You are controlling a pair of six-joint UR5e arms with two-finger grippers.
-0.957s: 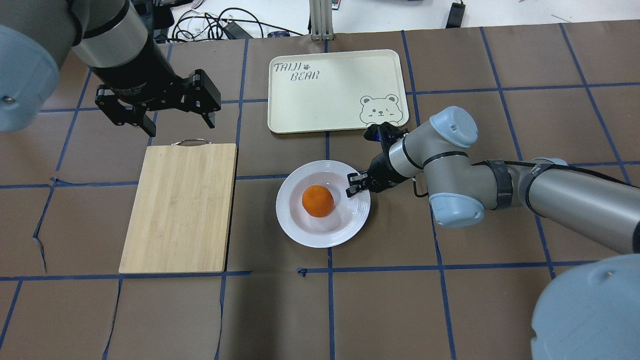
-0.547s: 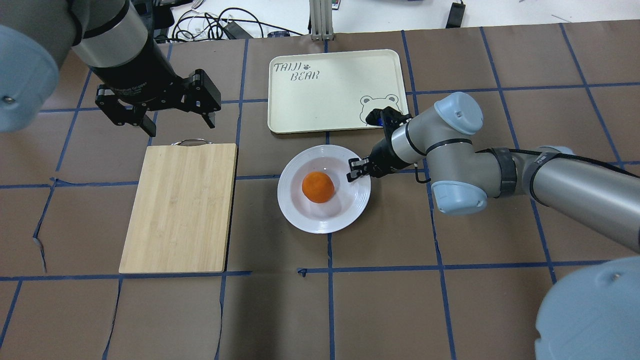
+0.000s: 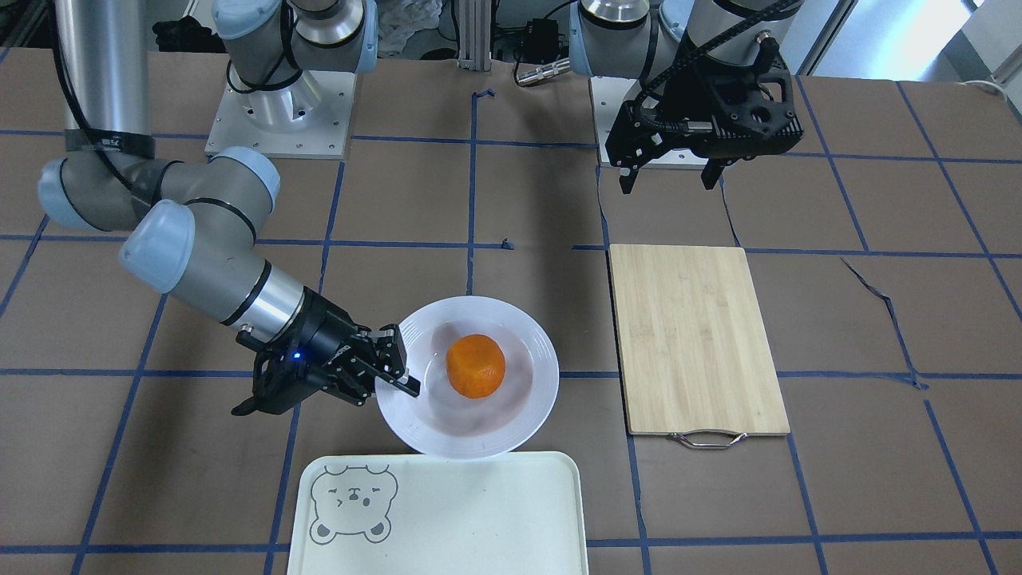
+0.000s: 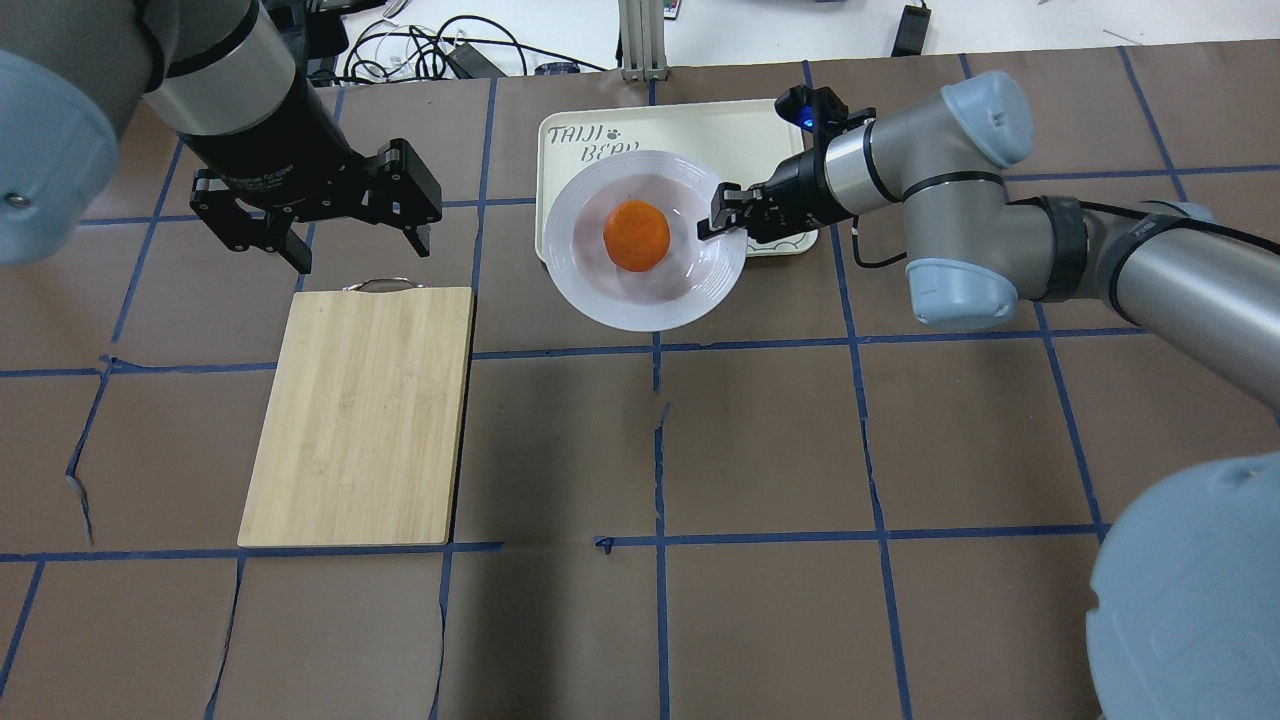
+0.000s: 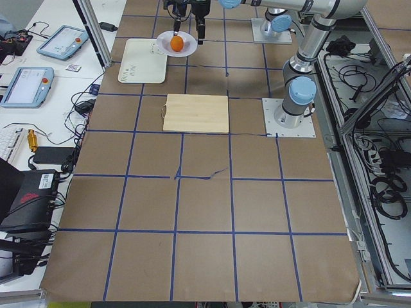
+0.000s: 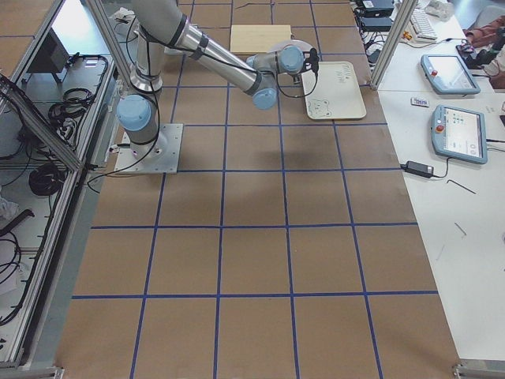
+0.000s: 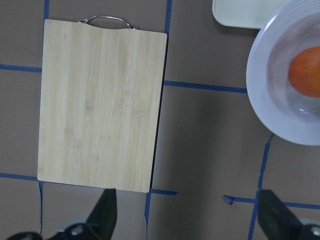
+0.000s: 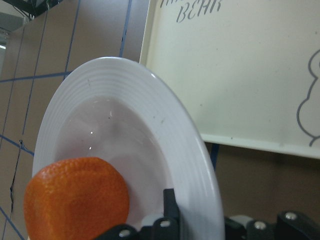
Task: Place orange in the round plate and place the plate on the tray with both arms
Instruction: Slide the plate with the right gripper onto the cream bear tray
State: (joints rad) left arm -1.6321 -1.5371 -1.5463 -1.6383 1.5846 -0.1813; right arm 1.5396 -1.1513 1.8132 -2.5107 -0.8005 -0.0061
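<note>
Orange (image 4: 637,235) sits in the centre well of the round plate (image 4: 620,315), roughly upright, touching nothing else.

In the overhead view the plate overlaps the tray (image 4: 690,130) at its near edge, on the side away from the bear-face corner. In the front-facing view the plate rim only just meets that edge. We cannot tell whether plate and tray touch.

Right gripper (image 4: 718,215) comes in from the bear-face side of the tray. Its jaws pinch the plate's rim, one finger above and one below. We see a blue light on its wrist.

Left gripper (image 4: 360,255) hangs well apart from the tray, off its lettered end. Its jaws are spread wide with nothing between them.

A bamboo cutting board (image 4: 360,415) lies flat on the brown-papered table (image 4: 760,440). It is on the same side of the tray as the left gripper but nearer the robot, with its metal handle at the end away from the robot.
</note>
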